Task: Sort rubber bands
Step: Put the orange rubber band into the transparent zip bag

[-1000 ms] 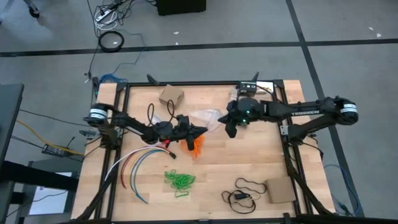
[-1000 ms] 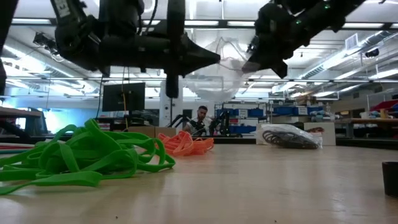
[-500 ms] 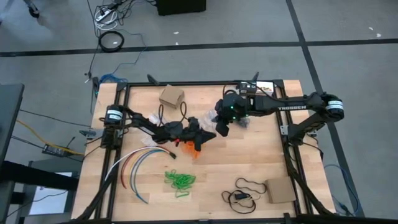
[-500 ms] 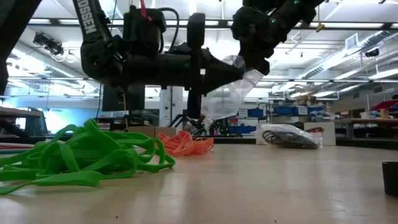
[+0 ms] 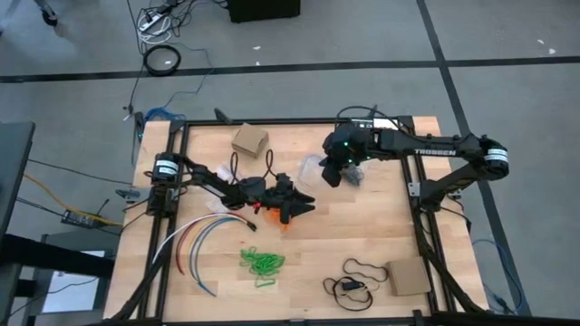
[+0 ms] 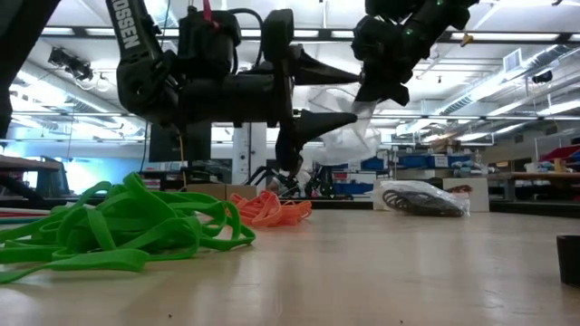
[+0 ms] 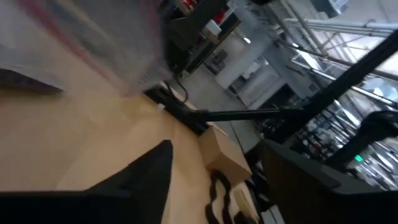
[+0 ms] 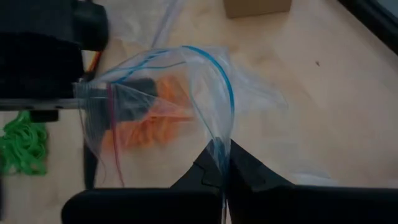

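Note:
A clear plastic zip bag (image 8: 186,93) hangs over the table's middle from my right gripper (image 8: 221,165), which is shut on it (image 5: 331,178). My left gripper (image 5: 306,204) stands open and level just left of the bag, fingers spread wide in the low view (image 6: 349,95). One dark finger (image 8: 134,99) shows through the plastic at the bag's mouth. The orange rubber bands (image 5: 285,219) lie in a heap on the table under the left gripper. The green rubber bands (image 5: 261,263) lie nearer the front edge. A dark heap (image 6: 421,199) lies farther right. My left gripper has one finger at the bag's mouth; whether it touches the plastic, I cannot tell. My right gripper pinches the bag's rim by the blue zip line (image 8: 219,146) between its two fingers, slanting down from the right. The bag hangs slack below it, clear of the table (image 6: 349,140).
A cardboard box (image 5: 249,140) stands at the far left and a flatter one (image 5: 408,278) at the near right. Curved coloured cables (image 5: 195,240) lie at the near left, and a black cord loop (image 5: 358,272) near the front edge.
My left gripper has gone toward the bag, sunk a little, rolled, and opened wide from shut. My right gripper has moved level slightly with the bag. The bag, spread broad a second ago, now hangs bunched and narrower below the right gripper.

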Action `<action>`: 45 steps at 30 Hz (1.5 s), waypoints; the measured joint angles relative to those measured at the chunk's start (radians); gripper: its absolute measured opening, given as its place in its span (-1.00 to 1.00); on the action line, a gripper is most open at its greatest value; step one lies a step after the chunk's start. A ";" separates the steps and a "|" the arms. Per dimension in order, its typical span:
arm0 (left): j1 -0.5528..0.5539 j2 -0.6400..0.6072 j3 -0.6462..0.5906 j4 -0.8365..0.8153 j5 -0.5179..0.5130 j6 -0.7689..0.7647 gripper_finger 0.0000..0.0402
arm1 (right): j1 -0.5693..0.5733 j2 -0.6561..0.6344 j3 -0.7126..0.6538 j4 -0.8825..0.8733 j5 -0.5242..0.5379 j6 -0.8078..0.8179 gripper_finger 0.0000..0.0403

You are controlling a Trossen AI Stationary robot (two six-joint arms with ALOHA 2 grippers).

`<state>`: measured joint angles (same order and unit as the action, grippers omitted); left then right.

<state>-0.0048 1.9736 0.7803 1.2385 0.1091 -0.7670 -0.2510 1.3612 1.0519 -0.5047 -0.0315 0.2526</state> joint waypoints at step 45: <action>-0.021 -0.212 0.034 -1.090 -0.120 0.946 -0.25 | -0.017 0.010 0.000 -0.275 -0.146 -0.001 -1.00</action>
<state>-0.0261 1.7617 0.8140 0.1481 -0.0106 0.1786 -0.2676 1.3713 1.0519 -0.7797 -0.1779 0.2516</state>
